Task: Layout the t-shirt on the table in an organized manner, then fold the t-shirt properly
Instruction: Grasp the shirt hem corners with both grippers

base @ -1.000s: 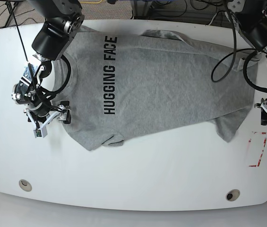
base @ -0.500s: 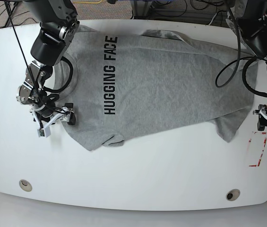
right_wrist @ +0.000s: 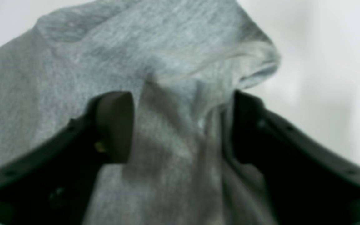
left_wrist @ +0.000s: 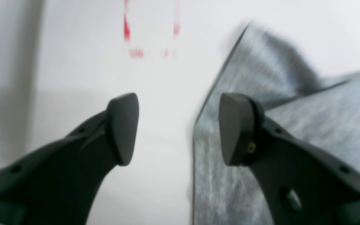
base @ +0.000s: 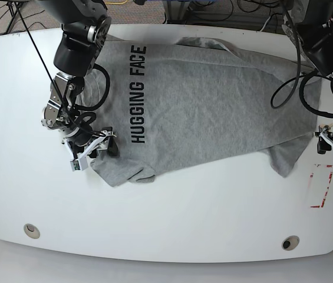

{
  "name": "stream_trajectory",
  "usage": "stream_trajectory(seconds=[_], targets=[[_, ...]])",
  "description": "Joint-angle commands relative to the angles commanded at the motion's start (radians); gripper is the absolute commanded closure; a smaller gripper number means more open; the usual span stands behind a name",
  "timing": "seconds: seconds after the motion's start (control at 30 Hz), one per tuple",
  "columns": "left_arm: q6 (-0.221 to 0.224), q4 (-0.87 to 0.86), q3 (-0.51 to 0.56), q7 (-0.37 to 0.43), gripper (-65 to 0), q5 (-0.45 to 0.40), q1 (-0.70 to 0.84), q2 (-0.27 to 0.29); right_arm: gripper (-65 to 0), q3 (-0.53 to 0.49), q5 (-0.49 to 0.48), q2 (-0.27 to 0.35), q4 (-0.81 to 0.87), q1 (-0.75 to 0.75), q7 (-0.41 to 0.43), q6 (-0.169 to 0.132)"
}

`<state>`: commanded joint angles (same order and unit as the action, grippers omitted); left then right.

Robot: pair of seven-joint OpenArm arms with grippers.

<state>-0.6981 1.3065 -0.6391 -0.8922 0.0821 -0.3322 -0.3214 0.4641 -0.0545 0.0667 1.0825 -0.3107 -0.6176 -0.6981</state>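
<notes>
The heather-grey t-shirt lies spread across the white table, its black "HUGGING FACE" letters facing up. In the base view my right gripper is at the shirt's lower-left sleeve. The right wrist view shows that gripper open, its fingers straddling a raised, bunched fold of the t-shirt. My left gripper is by the hem corner at the right. Seen from the left wrist, the left gripper is open, one finger over bare table and the other over the t-shirt edge.
A red-and-white tape mark sits just below the left gripper and shows as a blurred tape mark in the left wrist view. Two grommet holes lie near the front edge. Cables hang behind the table.
My right gripper has moved right onto the sleeve, which is now bunched between its fingers. My left gripper has shifted up and left toward the hem corner.
</notes>
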Motion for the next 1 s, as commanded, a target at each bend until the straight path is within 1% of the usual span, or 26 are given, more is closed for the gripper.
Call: stream_trajectory(seconds=[0.03,0.13,0.2,0.4,0.53,0.7,1.0], targets=[[0.0,-0.04,0.0,0.018,-37.9,-0.014,-0.011,-0.002,-20.9,0.0,0.0,0.002,0.0,0.0,0.0,0.0],[0.0,-0.138,0.0,0.069,-37.9,-0.049,-0.048,-0.003,-10.0,0.0,0.0,0.003,0.0,-0.002,0.0,0.0],[0.0,-0.218,0.0,0.11,-37.9,-0.074,-0.084,-0.003,-6.3,-0.002,0.0,0.005,0.0,-0.002,0.0,0.0],[0.0,-0.427,0.009,0.207,-37.9,-0.13,-0.19,-0.003,-5.7,-0.002,0.0,0.005,0.0,-0.002,0.0,0.0],[0.0,-0.559,0.069,0.281,-37.9,-0.141,-0.249,-0.003,-5.7,-0.002,0.0,0.005,0.0,0.0,0.0,0.0],[0.0,-0.658,0.143,0.345,-37.9,-0.138,-0.284,-0.002,-5.7,-0.002,0.0,0.003,0.0,0.002,0.0,0.0],[0.0,-0.735,0.169,0.41,-38.1,-0.143,-0.295,0.0,-5.7,-0.002,-0.002,0.003,0.002,0.002,0.0,0.0]])
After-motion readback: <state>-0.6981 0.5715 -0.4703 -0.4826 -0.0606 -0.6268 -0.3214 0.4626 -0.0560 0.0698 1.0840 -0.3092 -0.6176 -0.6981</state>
